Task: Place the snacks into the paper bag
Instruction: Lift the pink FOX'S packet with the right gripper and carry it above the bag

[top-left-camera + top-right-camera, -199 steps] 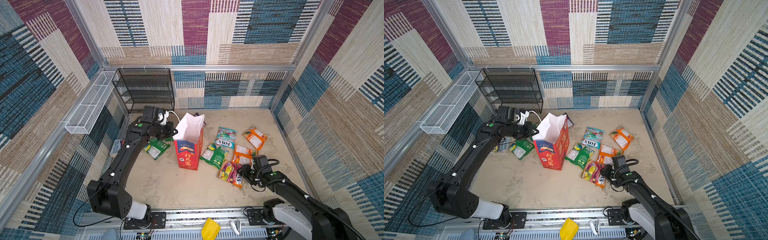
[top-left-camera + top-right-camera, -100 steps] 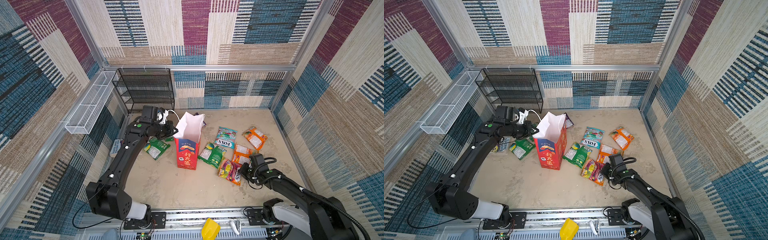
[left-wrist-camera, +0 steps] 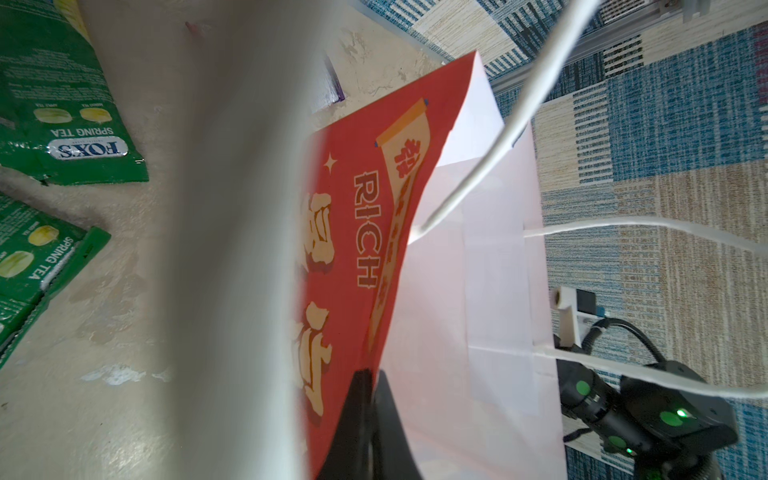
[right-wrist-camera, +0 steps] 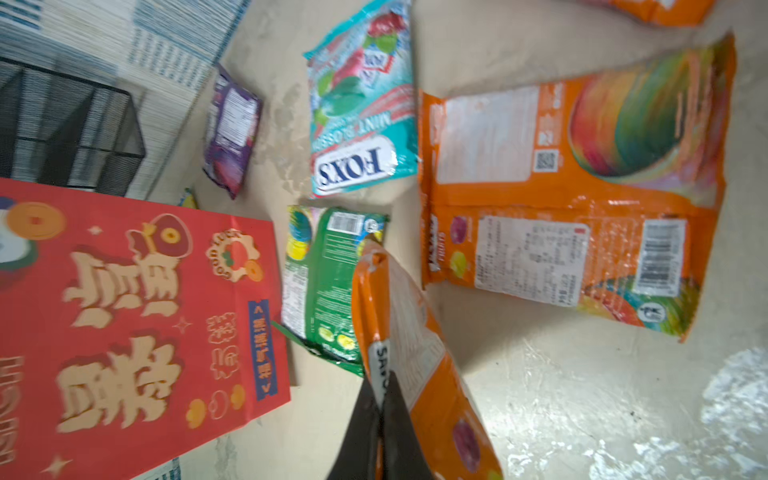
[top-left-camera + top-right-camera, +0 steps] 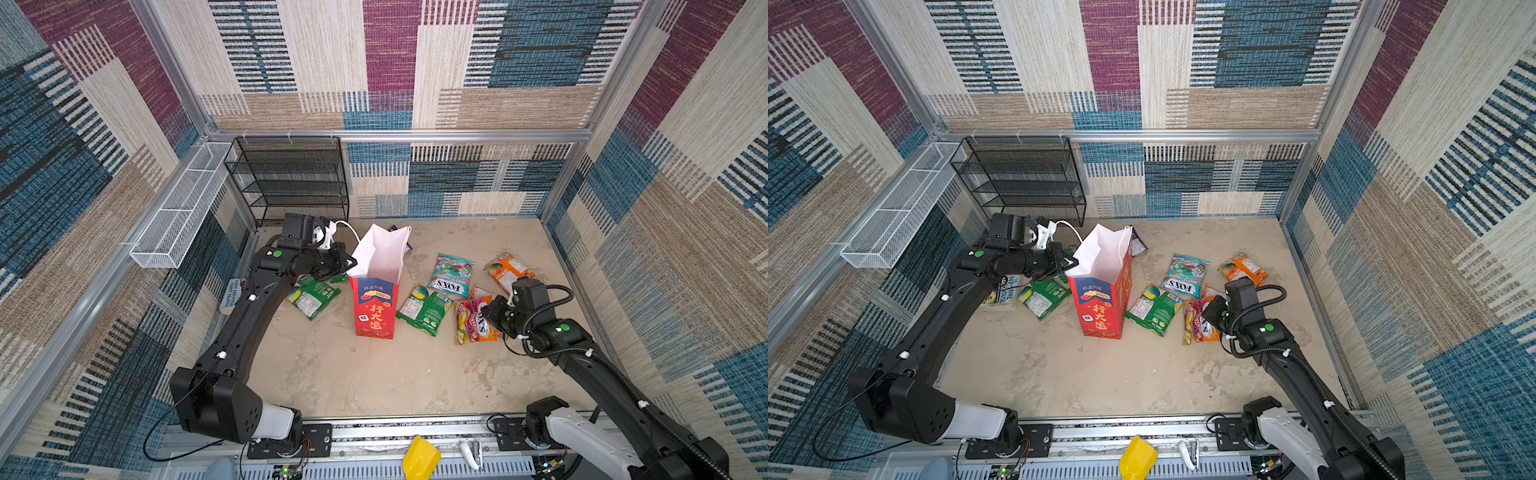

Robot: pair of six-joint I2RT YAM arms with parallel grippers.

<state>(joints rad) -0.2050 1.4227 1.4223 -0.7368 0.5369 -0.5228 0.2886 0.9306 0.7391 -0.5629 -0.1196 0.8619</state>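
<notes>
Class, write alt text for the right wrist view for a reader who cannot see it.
The right gripper is shut on the edge of an orange snack pouch. Beyond it lie a green pouch, a teal pouch, a purple pouch and a larger orange pouch; the red paper bag stands beside the green pouch.

the snacks [image 5: 451,276] are glossy, crinkled plastic film, the orange pouch [image 4: 409,332] among them. the paper bag [image 5: 374,307] is smooth matt paper, white inside, with soft cord handles [image 3: 478,174]. the counter [image 5: 374,382] is rough, blotchy and matt. the rack [image 5: 291,178] is black metal mesh; the walls [image 5: 665,232] look like woven cloth.
</notes>
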